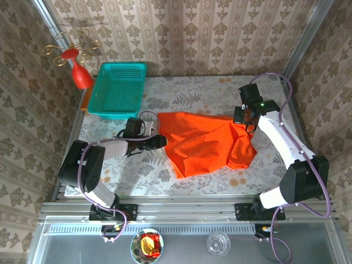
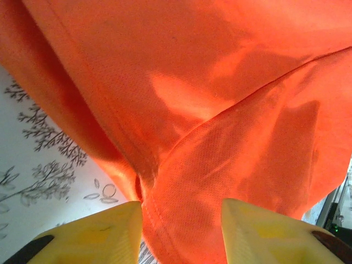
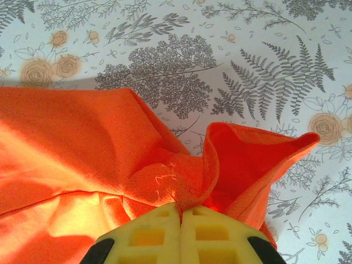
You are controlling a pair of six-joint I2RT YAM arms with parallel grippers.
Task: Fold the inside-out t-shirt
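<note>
Top external: orange-red t-shirt (image 1: 203, 142) lies crumpled mid-table between the two grippers, the right one clamped on it and the left one standing apart.

Nearest, the left gripper (image 1: 158, 142) sits low at the t-shirt's left edge. In the left wrist view its yellow fingers (image 2: 99, 234) are apart, and a seamed fold of the t-shirt (image 2: 192, 99) hangs into the gap, touching the left finger's inner edge but not squeezed. The right gripper (image 1: 246, 122) is at the t-shirt's upper right corner, with cloth gathered toward it. In the right wrist view the jaws are pressed together on a bunched tuck of the fabric (image 3: 82, 148), and a flap curls up just beside them. The t-shirt rests on the floral table cover (image 1: 187, 91). Farther back left is a teal basket (image 1: 113, 114), near the t-shirt but apart from it. Beyond that, a red ornament (image 1: 82, 78) with gold wire curls sits by the wall.
</note>
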